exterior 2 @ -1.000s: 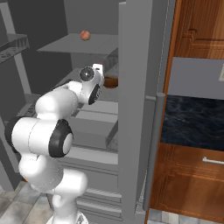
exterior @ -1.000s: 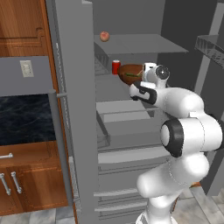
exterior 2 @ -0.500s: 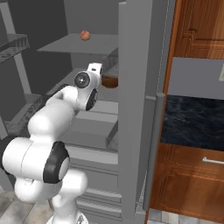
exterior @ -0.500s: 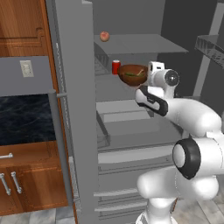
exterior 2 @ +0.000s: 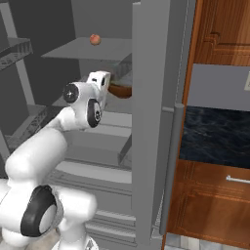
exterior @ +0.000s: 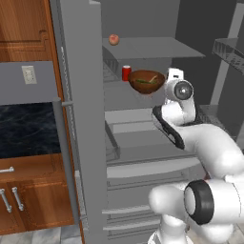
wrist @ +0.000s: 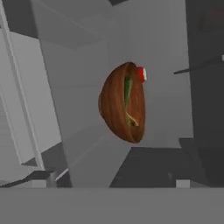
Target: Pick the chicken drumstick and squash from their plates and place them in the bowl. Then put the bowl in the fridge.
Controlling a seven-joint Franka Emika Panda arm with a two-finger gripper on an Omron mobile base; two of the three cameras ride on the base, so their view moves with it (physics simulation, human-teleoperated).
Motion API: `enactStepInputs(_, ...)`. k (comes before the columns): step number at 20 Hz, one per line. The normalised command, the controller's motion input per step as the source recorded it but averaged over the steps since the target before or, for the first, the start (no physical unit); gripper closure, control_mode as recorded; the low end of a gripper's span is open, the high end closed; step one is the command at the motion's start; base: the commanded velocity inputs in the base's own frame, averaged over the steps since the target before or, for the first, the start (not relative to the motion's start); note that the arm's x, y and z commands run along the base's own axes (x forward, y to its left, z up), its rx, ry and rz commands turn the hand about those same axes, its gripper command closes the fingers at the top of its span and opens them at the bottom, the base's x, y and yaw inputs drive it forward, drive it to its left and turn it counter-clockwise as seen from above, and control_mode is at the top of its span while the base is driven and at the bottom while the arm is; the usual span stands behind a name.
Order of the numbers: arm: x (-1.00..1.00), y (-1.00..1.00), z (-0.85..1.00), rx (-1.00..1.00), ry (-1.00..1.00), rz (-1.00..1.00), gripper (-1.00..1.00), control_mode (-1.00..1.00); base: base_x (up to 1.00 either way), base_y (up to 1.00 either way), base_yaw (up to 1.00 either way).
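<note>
While my pincer (exterior: 167, 81) stands wide and holds nothing, the bowl (exterior: 146, 81) with the squash (wrist: 127, 91) rests on the fridge (exterior: 81, 119) shelf near the red can (exterior: 126, 73).

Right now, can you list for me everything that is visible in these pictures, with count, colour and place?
bowl: 1, reddish-brown, on a fridge shelf, beside the can
squash: 1, green, inside the bowl
drumstick: 1, tan-orange, inside the bowl, partly hidden
can: 1, red, on the same shelf, left of the bowl
round fruit: 1, red-orange, on the shelf above
fridge: 1, grey, open, with shelves and drawers
countertop: 1, dark marble, left of the fridge
cabinets: brown wood, above and below the countertop
gripper: 1, white, open, apart from the bowl
</note>
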Motion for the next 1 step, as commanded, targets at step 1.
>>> enactStepInputs(1,-0.60,0.22,0.19,0.00,0.00,-0.26,-1.00,-1.00,0.00,0.00,0.00)
